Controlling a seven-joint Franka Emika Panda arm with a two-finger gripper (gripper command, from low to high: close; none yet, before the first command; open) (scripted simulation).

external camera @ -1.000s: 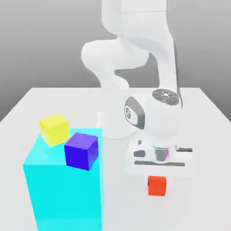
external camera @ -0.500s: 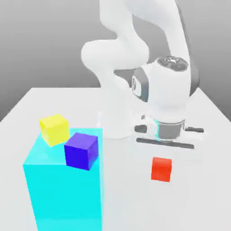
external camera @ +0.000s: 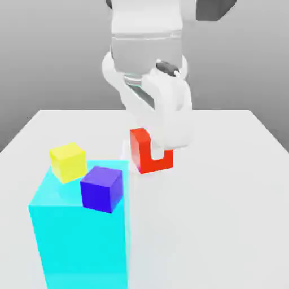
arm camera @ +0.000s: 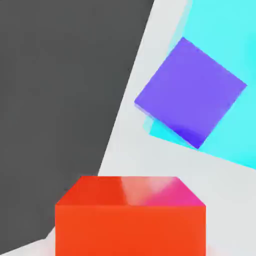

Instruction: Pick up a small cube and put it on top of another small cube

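The small red-orange cube (external camera: 140, 148) hangs in the air above the white table, just to the exterior view's right of the cyan block's top edge. My gripper (external camera: 152, 156) is shut on it, with one white finger (external camera: 160, 153) across its front face. In the hand view the red cube (arm camera: 130, 215) sits close up, with the dark blue cube (arm camera: 190, 92) beyond it. The dark blue cube (external camera: 101, 188) and a yellow cube (external camera: 68, 162) rest on top of the cyan block (external camera: 79, 242).
The tall cyan block stands at the exterior view's lower left on the white table (external camera: 226, 214). The arm's white base and links rise behind the held cube. In the hand view the table edge (arm camera: 125, 130) borders dark floor.
The gripper has lifted the red cube off the table and carried it up and toward the exterior view's left, close to the cyan block. The yellow and blue cubes have not moved.
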